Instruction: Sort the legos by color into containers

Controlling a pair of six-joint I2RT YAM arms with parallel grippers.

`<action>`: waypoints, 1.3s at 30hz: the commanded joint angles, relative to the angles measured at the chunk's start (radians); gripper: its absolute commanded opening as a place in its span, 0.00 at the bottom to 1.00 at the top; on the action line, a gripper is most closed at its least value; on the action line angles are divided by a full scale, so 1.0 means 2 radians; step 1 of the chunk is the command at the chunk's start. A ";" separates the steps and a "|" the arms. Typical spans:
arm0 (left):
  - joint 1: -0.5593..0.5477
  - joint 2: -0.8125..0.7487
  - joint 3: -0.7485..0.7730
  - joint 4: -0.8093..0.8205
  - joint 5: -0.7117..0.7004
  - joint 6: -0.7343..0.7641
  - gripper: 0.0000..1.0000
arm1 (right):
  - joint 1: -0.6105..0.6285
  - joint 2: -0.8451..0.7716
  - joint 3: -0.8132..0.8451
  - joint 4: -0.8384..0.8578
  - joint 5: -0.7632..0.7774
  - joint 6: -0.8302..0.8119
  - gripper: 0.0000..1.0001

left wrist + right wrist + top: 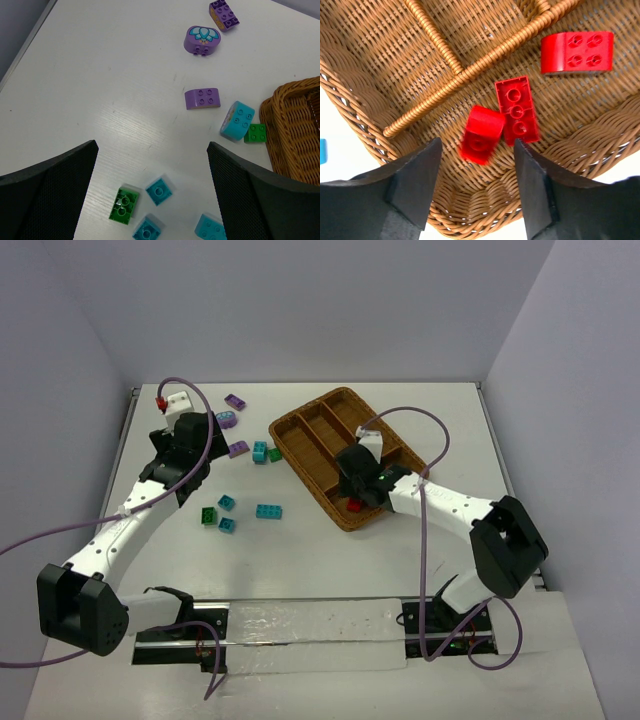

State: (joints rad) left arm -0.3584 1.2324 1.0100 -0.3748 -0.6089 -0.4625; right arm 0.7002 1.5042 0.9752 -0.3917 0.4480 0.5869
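Note:
The wicker tray (310, 480) lies at centre right. My right gripper (477, 142) hangs open over its crosswise end compartment. Just beyond its fingertips a motion-blurred red lego (481, 134) is free of the jaws, beside a long red lego (516, 110) and a rounded red one (577, 52). My left gripper (152, 147) is open and empty above the table left of the tray. Under it lie a green lego (123, 205) and teal legos (160, 190). Further off are purple legos (202, 98), a teal rounded one (237, 120) and a small green one (255, 133).
The tray's woven rim (295, 90) stands close to the teal and green legos on the right of the left wrist view. A divider (470, 70) separates the crosswise compartment from the long ones. The enclosure walls rise behind and beside the table (300, 560).

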 commanded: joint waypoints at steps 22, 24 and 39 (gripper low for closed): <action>0.070 0.022 0.052 -0.076 0.089 -0.037 0.99 | 0.148 0.194 0.230 0.034 -0.196 -0.310 0.88; 0.072 0.031 0.059 -0.083 0.098 -0.035 0.99 | 0.148 0.216 0.258 0.022 -0.205 -0.321 0.88; 0.073 0.043 0.068 -0.097 0.106 -0.031 0.99 | 0.144 0.322 0.321 0.005 -0.221 -0.325 0.80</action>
State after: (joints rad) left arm -0.2150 1.3266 1.1015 -0.5650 -0.4030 -0.5209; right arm 0.9992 2.1161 1.5717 -0.3851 0.0194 -0.0545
